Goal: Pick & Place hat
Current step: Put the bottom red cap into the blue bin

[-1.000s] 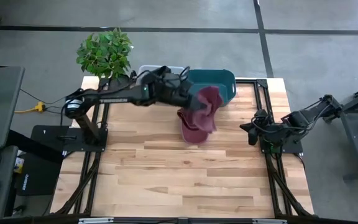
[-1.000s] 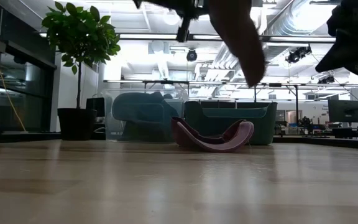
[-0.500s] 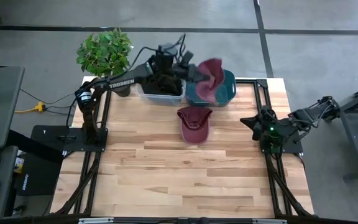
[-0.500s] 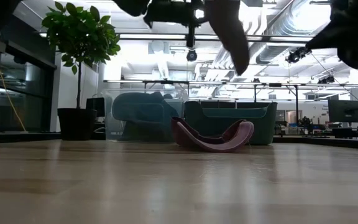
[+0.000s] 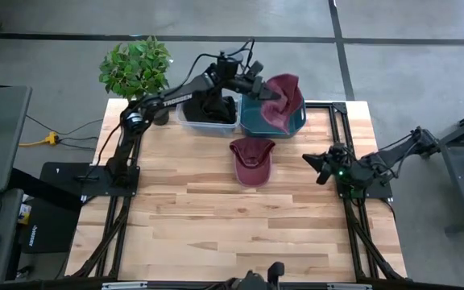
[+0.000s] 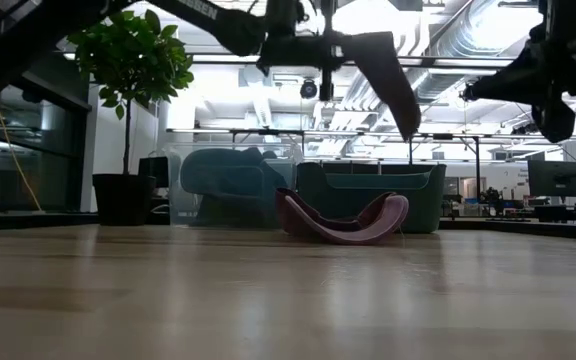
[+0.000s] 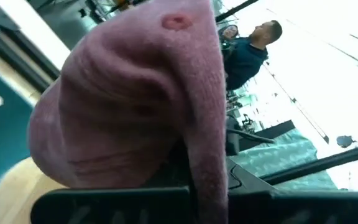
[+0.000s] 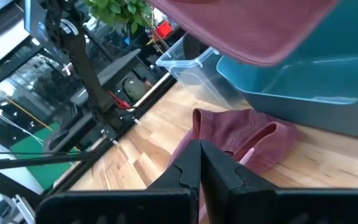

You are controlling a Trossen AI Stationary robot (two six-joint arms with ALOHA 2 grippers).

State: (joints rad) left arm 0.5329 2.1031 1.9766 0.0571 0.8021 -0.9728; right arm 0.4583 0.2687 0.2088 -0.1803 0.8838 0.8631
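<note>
The desk (image 5: 216, 217) carries a teal bin (image 5: 292, 125) at its far edge, beside a clear bin (image 5: 208, 121). The left claw (image 5: 258, 90) grips a maroon hat (image 5: 284, 101) above the teal bin; lower it inside the walls before letting go. A second hat (image 5: 252, 159) lies on the desk just nearer. The right claw (image 5: 322, 167), pinched shut, waits at the right.

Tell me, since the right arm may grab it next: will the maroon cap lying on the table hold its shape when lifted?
Probably not fully. The cap on the table already sags, and the twin cap in the left gripper droops. Its brim looks stiffer, likely the firmer hold.
</note>
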